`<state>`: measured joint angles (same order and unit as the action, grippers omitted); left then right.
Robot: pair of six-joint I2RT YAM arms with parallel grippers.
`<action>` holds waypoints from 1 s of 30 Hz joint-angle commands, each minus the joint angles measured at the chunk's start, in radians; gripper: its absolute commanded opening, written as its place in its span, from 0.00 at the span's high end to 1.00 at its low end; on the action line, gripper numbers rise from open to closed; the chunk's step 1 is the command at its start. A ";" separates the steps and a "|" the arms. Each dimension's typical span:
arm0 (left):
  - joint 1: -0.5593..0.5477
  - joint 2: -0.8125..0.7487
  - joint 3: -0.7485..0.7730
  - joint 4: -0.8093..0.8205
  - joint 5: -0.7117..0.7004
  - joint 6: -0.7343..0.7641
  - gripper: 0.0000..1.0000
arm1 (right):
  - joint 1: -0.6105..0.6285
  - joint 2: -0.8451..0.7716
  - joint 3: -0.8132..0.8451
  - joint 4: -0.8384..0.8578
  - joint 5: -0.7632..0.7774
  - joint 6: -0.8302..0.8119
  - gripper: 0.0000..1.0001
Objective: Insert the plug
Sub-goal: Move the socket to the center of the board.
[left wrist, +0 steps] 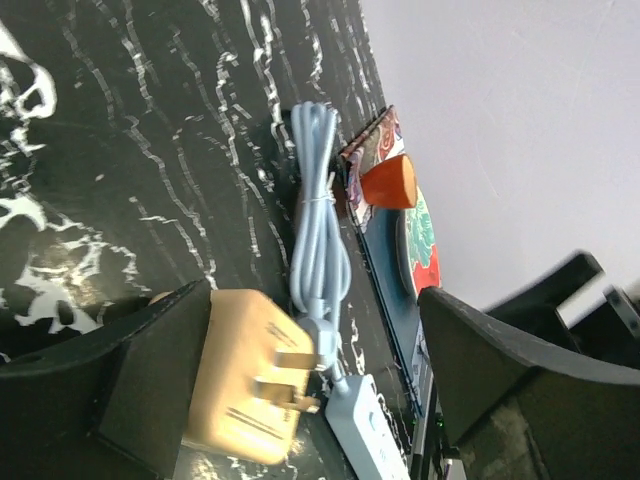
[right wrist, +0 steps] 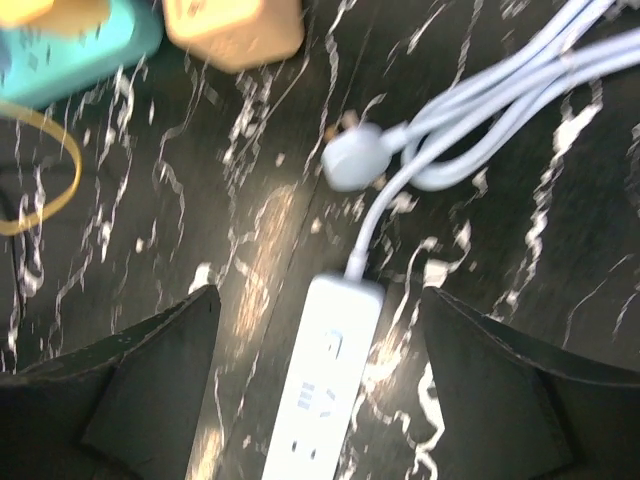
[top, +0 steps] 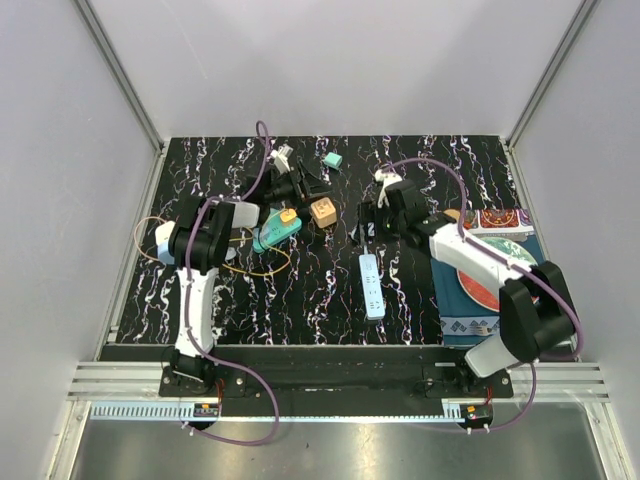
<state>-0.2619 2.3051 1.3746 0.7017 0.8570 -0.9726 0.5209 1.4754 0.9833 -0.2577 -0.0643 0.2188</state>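
Observation:
The plug [left wrist: 245, 375] is a tan cube with metal prongs that point toward the white power strip [left wrist: 370, 430]. It lies against the inner face of one finger of my left gripper [left wrist: 315, 300], and the other finger stands well clear, so the jaws are open. From above, the plug [top: 322, 211] sits just beyond the left gripper [top: 308, 195]. My right gripper [right wrist: 320, 300] hovers open over the cord end of the white power strip [right wrist: 320, 390], without touching it. The strip [top: 371, 283] lies lengthwise mid-table, close by the right gripper [top: 372, 228].
A teal power strip [top: 272, 234] with a yellow plug [top: 287, 215] and a yellow cable [top: 255, 268] lies at the left. The white strip's coiled cord [left wrist: 320, 230] lies beyond it. A patterned cloth with a plate [top: 495, 265] sits at the right. A small teal block [top: 332, 159] is at the back.

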 commanded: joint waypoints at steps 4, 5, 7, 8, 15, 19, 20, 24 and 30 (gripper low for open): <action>0.012 -0.280 -0.022 -0.118 -0.107 0.193 0.11 | -0.094 0.193 0.246 0.051 0.067 -0.036 0.17; 0.012 -0.327 -0.020 -0.155 -0.125 0.219 0.10 | -0.097 0.245 0.271 0.073 0.031 -0.067 0.18; 0.012 -0.381 -0.022 -0.263 -0.180 0.293 0.09 | -0.101 0.307 0.355 0.089 -0.026 -0.174 0.18; 0.012 -0.436 -0.023 -0.304 -0.199 0.317 0.09 | -0.102 0.368 0.388 0.092 -0.043 -0.209 0.18; 0.012 -0.700 -0.100 -0.735 -0.419 0.449 0.06 | -0.142 0.673 0.693 0.094 -0.198 -0.458 0.18; 0.012 -0.857 -0.161 -0.896 -0.521 0.524 0.03 | -0.166 0.819 0.904 0.066 -0.259 -0.518 0.18; 0.012 -0.913 -0.175 -0.927 -0.541 0.541 0.02 | -0.171 0.871 0.938 0.064 -0.267 -0.524 0.18; 0.015 -1.041 -0.197 -1.077 -0.640 0.693 0.01 | -0.182 1.000 1.124 0.019 -0.298 -0.544 0.17; 0.016 -1.177 -0.229 -1.189 -0.789 0.859 0.01 | -0.194 1.194 1.437 -0.094 -0.319 -0.599 0.16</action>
<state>-0.2516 1.2060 1.1679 -0.3897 0.2245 -0.2745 0.3325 2.5889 2.2498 -0.2867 -0.3340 -0.3096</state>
